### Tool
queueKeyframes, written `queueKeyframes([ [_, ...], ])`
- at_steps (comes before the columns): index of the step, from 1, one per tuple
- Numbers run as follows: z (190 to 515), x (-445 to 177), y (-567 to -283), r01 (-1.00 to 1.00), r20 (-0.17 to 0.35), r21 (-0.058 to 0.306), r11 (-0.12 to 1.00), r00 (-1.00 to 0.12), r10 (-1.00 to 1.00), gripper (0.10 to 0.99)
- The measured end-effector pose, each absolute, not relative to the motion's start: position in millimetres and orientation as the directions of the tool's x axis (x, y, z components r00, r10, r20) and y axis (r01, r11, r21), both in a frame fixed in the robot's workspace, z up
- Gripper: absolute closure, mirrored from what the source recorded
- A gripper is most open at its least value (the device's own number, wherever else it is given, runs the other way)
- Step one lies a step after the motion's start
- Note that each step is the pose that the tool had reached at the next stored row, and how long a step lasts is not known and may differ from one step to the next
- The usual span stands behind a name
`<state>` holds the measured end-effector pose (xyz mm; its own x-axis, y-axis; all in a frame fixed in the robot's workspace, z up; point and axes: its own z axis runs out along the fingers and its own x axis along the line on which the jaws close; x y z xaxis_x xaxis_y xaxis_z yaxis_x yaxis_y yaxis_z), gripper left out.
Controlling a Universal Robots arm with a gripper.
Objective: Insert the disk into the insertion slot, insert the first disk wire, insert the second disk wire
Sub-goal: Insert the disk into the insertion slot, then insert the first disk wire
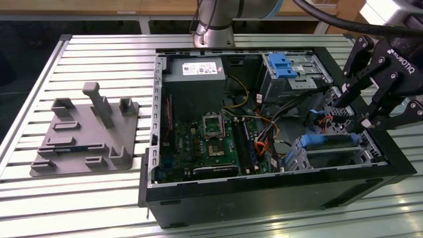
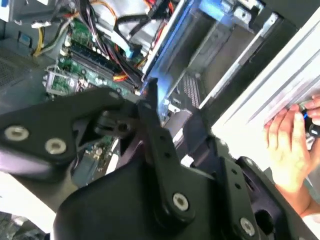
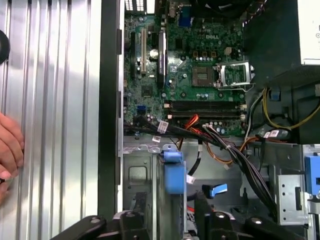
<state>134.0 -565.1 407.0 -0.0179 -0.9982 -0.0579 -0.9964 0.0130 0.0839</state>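
So the PC case (image 1: pixel 264 198) sits open in the middle of the slatted metal table (image 1: pixel 99 49), with a grey plastic fixture (image 1: pixel 86 134) lying near the table's edge on the exterior view's left.

The gripper (image 1: pixel 350 118) hangs over the corner of the case on the exterior view's right, just above the low drive cage. Its jaws are spread apart with nothing pinched between them. In the first wrist view the two black fingers (image 3: pixel 134 220) sit on either side of the blue caddy. I can't tell whether they touch it.

The disk (image 1: pixel 328 140) is already down in the insertion slot (image 1: pixel 337 156), standing on edge, with the blue frame poking out of the top of the silver perforated cage. The first wrist view shows the blue edge of the disk (image 3: pixel 173 175) running between the sheet-metal walls of the slot (image 3: pixel 135 175).

A bundle of black cables (image 3: pixel 230 150) crosses from the motherboard (image 1: pixel 211 144) toward the cage side, and a small blue connector (image 3: pixel 217 190) lies loose just beside the caddy. I can't see anything plugged into the disk.

The taller cage with the blue latch (image 1: pixel 281 67) is at the far edge of the case, next to the power supply (image 1: pixel 195 68).

A person's hand (image 2: pixel 287 145) rests on the table just outside the case wall, and it's in the first wrist view too (image 3: pixel 9 150).
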Motion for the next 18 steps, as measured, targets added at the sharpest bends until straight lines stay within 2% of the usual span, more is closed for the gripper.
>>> queueKeyframes([
  [1,407.1,134.0,-565.2,-0.996,-0.057,0.084,0.013,-0.018,-0.998,0.584],
  [18,406.3,134.0,-565.2,-0.996,-0.062,0.084,0.012,-0.018,-0.998,0.584],
])
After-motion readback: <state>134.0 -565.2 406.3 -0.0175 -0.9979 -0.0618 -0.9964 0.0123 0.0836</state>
